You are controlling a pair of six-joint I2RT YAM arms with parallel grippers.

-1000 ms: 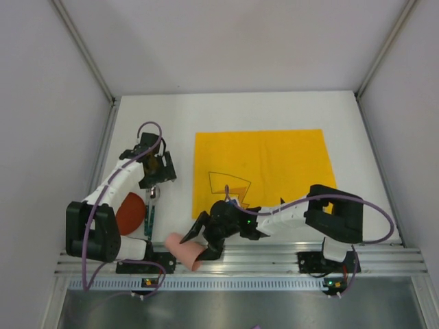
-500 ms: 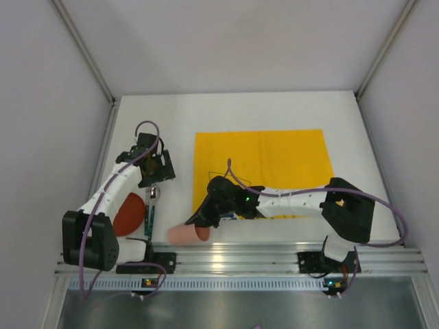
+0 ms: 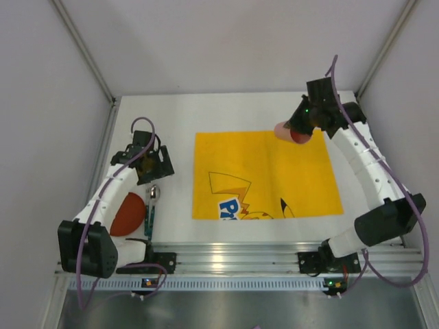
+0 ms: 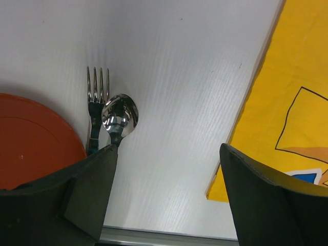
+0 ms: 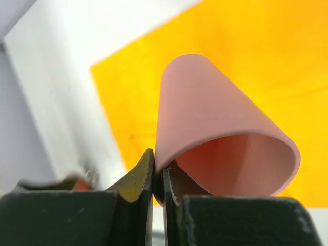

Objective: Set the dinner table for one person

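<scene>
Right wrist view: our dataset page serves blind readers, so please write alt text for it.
The right gripper is shut on the rim of a pink tapered cup, its open mouth facing the camera. Behind lie a yellow cloth placemat and the white matte tabletop.

Thing: surface (image 3: 178, 113), a large plain white tabletop
Shape: rectangular, far bigger than anything else in view
Finish: matte and even; the left wrist view shows faint fine lines running across it (image 4: 169, 102)
Pose: flat and level
Place in the top view: fills the middle of the frame, from well above centre down towards the lower third
White showing: a broad band along its far edge at upper centre, and strips down its left and right sides
</scene>
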